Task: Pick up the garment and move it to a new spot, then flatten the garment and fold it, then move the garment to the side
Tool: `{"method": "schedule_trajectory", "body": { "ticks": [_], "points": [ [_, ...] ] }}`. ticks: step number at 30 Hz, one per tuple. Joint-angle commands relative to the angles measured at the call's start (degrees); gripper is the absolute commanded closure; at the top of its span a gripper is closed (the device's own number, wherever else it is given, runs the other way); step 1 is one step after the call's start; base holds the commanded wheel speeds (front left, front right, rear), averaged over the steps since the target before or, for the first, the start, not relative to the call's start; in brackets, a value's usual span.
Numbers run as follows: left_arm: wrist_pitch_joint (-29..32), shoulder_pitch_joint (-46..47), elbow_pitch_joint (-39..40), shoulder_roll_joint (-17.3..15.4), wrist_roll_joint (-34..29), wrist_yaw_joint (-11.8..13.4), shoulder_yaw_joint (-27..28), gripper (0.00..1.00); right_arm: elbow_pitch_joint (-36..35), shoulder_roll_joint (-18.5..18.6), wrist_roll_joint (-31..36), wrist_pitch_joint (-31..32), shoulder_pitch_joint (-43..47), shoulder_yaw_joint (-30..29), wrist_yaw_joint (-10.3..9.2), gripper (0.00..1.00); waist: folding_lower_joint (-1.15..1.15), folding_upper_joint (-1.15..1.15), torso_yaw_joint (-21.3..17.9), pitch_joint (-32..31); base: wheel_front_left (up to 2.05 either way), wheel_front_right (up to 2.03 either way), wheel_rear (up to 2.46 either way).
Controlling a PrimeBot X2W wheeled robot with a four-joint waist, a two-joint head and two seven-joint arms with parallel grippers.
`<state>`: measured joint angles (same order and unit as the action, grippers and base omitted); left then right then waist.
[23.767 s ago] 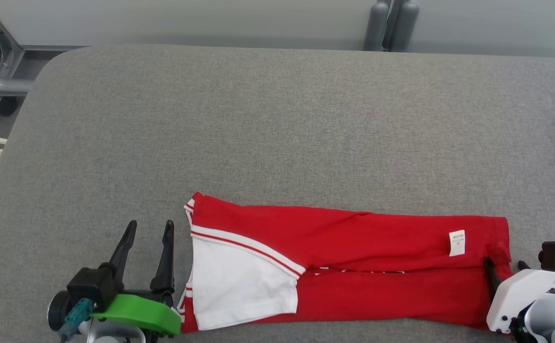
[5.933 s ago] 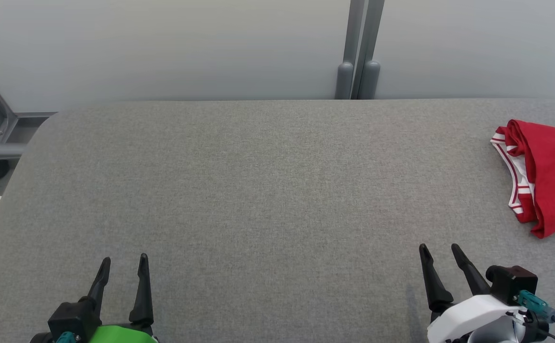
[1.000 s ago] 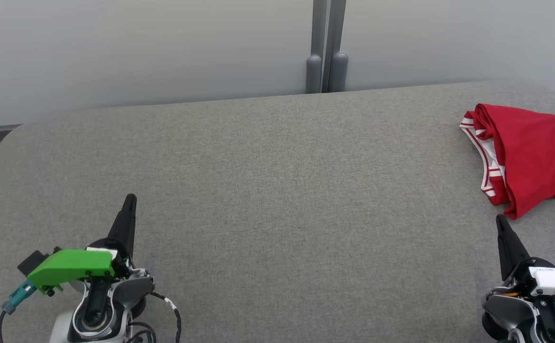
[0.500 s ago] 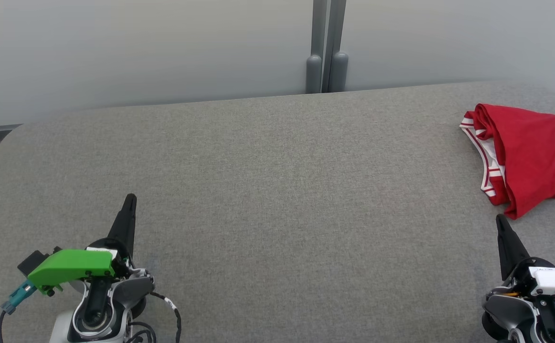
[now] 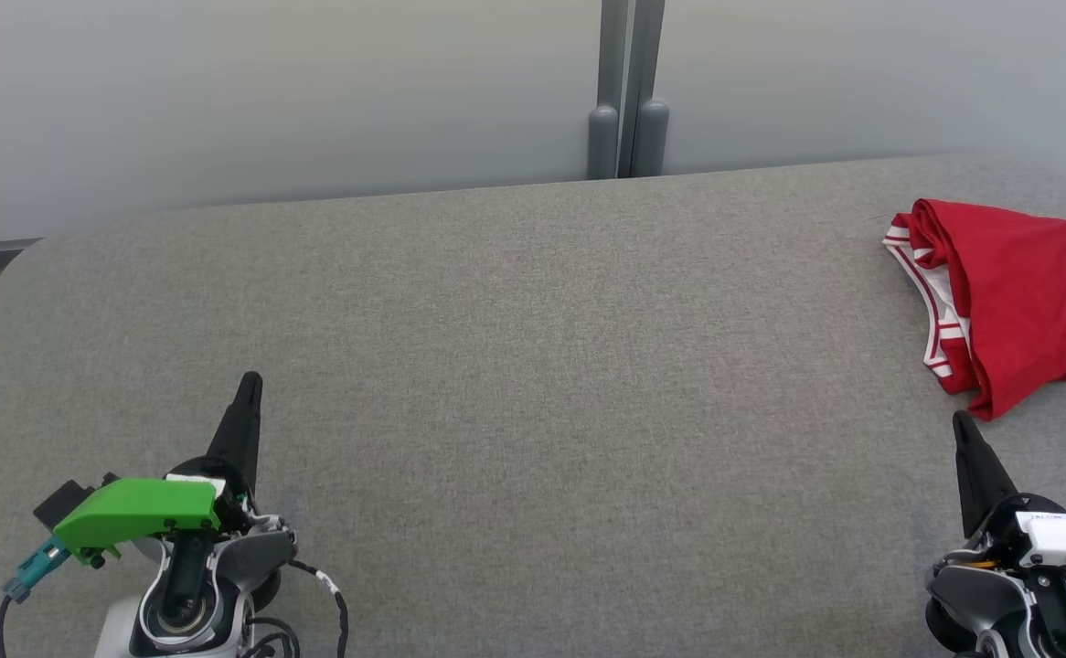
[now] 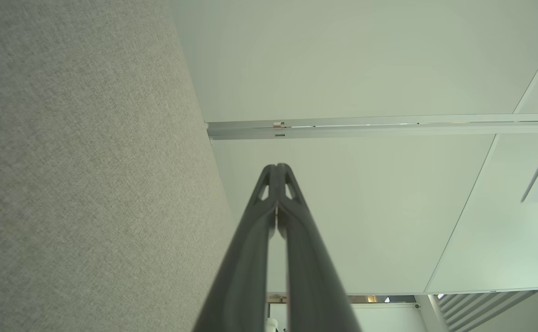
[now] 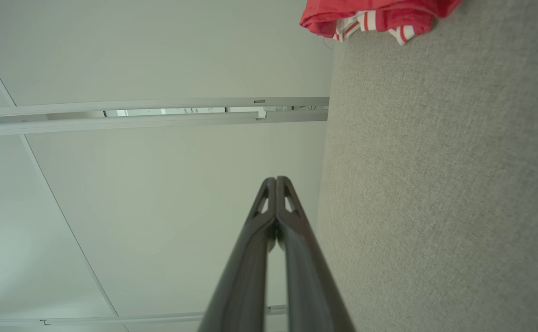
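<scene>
Lying folded: red garment (image 5: 1027, 283), woven tbl (image 5: 515, 366)

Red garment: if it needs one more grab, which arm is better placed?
Right, probably. The right end effector sits just short of the red garment at the right side of the table; the left end effector is far across it. Both are shut, so it would have to open first.

Grey fabric table (image 5: 515, 366), pale wall (image 5: 268, 91)
</scene>
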<state>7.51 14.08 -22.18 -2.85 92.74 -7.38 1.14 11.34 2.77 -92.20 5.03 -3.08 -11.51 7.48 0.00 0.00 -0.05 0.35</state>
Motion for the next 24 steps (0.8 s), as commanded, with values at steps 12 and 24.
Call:
{"method": "schedule_trajectory", "body": {
  "ticks": [12,24],
  "points": [
    [0.04,0.75,0.03,-0.04,0.28,-0.20,0.13,1.00,-0.15,0.21,-0.36,0.24,-0.60,-0.10,0.02,1.00,0.00,0.00,0.00,0.00,0.00,0.00,0.00],
    [0.04,0.74,0.04,-0.04,0.28,-0.20,0.12,1.00,-0.15,0.21,-0.36,0.24,-0.60,-0.11,0.02,1.00,0.00,0.00,0.00,0.00,0.00,0.00,0.00]
  ]
}}
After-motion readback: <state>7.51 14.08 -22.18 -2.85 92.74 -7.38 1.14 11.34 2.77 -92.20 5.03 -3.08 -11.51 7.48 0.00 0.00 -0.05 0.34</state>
